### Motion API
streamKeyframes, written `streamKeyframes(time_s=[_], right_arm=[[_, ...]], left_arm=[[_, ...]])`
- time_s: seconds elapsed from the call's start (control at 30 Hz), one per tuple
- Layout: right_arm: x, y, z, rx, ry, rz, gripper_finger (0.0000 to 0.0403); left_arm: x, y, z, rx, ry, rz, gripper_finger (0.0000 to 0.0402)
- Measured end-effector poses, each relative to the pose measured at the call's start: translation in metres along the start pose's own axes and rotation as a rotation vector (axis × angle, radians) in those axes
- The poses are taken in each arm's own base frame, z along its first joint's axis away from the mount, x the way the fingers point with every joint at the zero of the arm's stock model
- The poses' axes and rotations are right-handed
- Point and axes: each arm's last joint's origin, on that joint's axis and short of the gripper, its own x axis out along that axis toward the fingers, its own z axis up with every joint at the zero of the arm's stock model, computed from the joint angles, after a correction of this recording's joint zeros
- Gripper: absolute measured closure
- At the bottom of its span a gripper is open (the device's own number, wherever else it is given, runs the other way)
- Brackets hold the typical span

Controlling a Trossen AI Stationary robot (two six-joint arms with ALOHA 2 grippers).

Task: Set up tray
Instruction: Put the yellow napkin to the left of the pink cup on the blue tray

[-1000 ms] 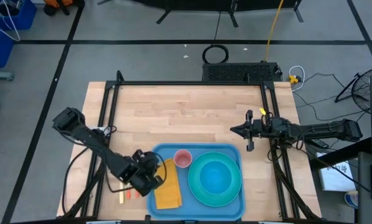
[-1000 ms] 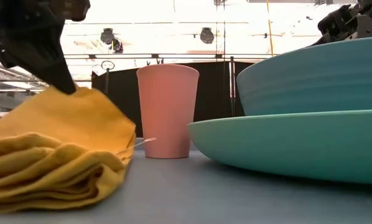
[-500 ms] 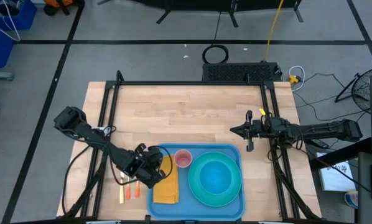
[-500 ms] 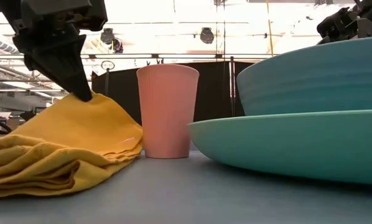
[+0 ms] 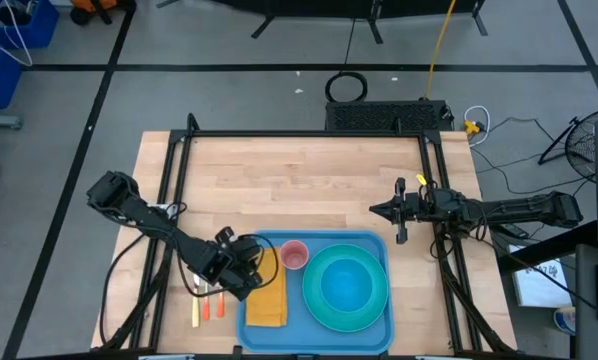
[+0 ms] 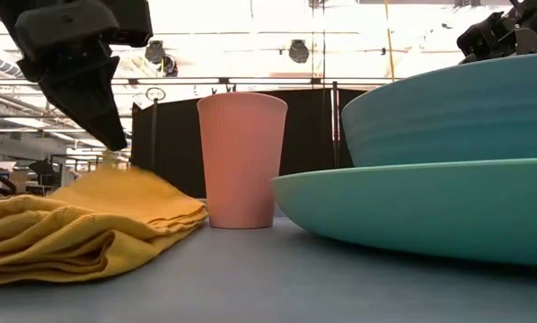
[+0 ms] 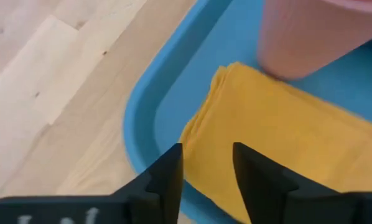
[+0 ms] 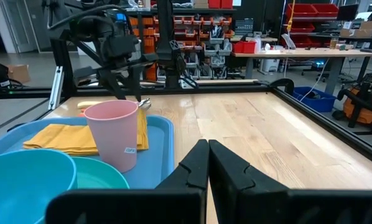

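The blue tray lies at the table's near edge. On its left part rests a folded yellow napkin, flat on the tray floor. A pink cup stands upright on the tray beside it. A turquoise bowl sits on a turquoise plate on the tray's right part. My left gripper hovers open just over the napkin's far left corner, touching nothing. My right gripper is shut, level above the table's right side.
Two orange-handled utensils and a pale yellow-handled one lie on the table just left of the tray, under my left arm. The bare wooden tabletop stretches beyond the tray. A black frame runs around the table.
My left gripper has moved toward the table's far edge, dragging the napkin's raised corner so the napkin lies straighter along the tray's left side. It has then opened and let go, and the lifted corner has dropped flat onto the folded layers.
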Motion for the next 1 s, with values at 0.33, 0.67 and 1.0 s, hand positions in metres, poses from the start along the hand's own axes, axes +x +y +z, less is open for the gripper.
streamKeyframes(time_s=[0.33,0.67,1.0], right_arm=[[0.0,0.0,0.0,0.001,-0.004,0.0,0.0403],[0.0,0.0,0.0,0.002,-0.005,0.004,0.0403],[0.0,0.0,0.003,0.021,-0.034,0.005,0.0403]], left_arm=[[-0.014,-0.014,0.008,0.22,0.044,-0.145,0.0215],[-0.003,-0.086,-0.005,0.216,-0.177,-0.498,0.0314],[0.025,-0.133,-0.019,0.298,-0.041,-0.462,0.039]])
